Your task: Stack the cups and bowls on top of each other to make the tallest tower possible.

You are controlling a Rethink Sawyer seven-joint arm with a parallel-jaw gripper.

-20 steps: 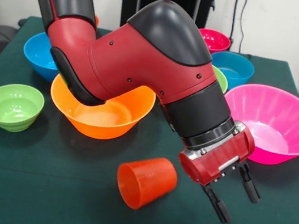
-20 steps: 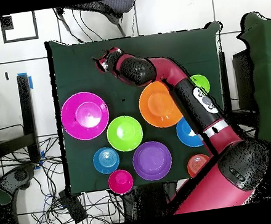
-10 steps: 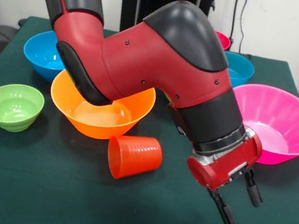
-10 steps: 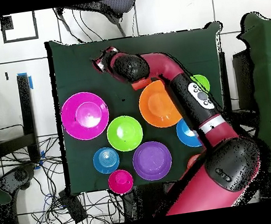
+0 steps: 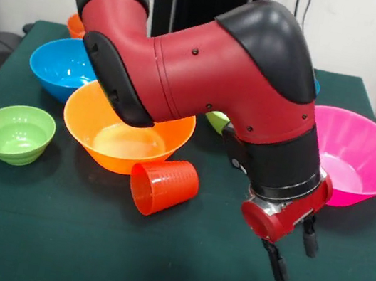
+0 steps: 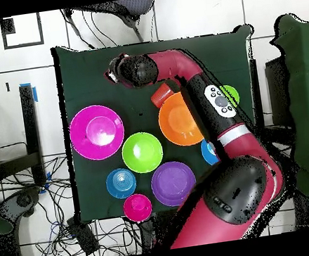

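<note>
The orange-red cup (image 5: 164, 185) lies on its side on the green cloth, its mouth toward the front left, touching the large orange bowl (image 5: 101, 142). From overhead the cup (image 6: 161, 94) sits at that bowl's (image 6: 178, 123) upper left rim. My gripper (image 5: 293, 253) hangs open and empty just above the cloth, to the right of the cup and in front of the large pink bowl (image 5: 358, 158). Overhead, the gripper (image 6: 114, 72) is near the table's top edge. No tower is in view; the bowls stand singly.
A blue bowl (image 5: 60, 65), a small green one (image 5: 15, 132) and a small orange one (image 5: 77, 25) sit at the left. Overhead I also see green (image 6: 142, 152), purple (image 6: 173, 183), small blue (image 6: 121, 183) and magenta-red (image 6: 137, 207) bowls. My arm hides part of the middle.
The cup has rolled left and back until it rests against the large orange bowl. My arm has swung its elbow rightward, and the gripper now points more steeply down.
</note>
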